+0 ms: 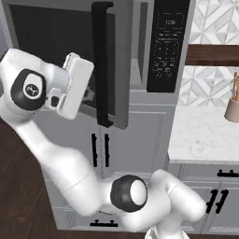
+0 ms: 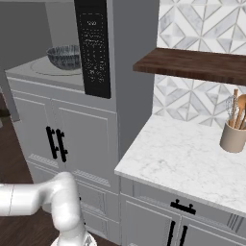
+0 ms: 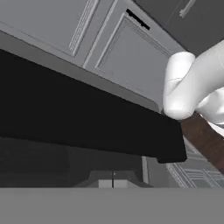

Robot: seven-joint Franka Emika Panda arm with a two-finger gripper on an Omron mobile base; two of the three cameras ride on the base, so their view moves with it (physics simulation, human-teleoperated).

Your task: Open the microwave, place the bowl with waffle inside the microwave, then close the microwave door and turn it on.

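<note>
The microwave [image 1: 154, 98] has its door [image 1: 122, 70] swung partly out, showing the grey cavity behind its edge. The long black bar handle [image 1: 102, 65] runs down the door. My hand [image 1: 77, 84] rests against the door's outer face just left of the handle. In the hand view the handle [image 3: 87, 118] crosses the picture close above my gripper [image 3: 113, 183], whose tips are together with nothing between them. The streaky dark bowl [image 2: 65, 56] sits on the turntable [image 2: 43, 68] inside the microwave [image 2: 57, 21]. The waffle is hidden in the bowl. The black keypad strip [image 2: 93, 48] is to its right.
Grey cabinet doors with black pulls [image 1: 100, 149] stand below the microwave. To the right is a marble counter [image 2: 182, 153] with a tan utensil pot [image 2: 234, 136], under a dark wooden shelf [image 2: 192, 65]. The floor [image 1: 18, 186] is dark wood.
</note>
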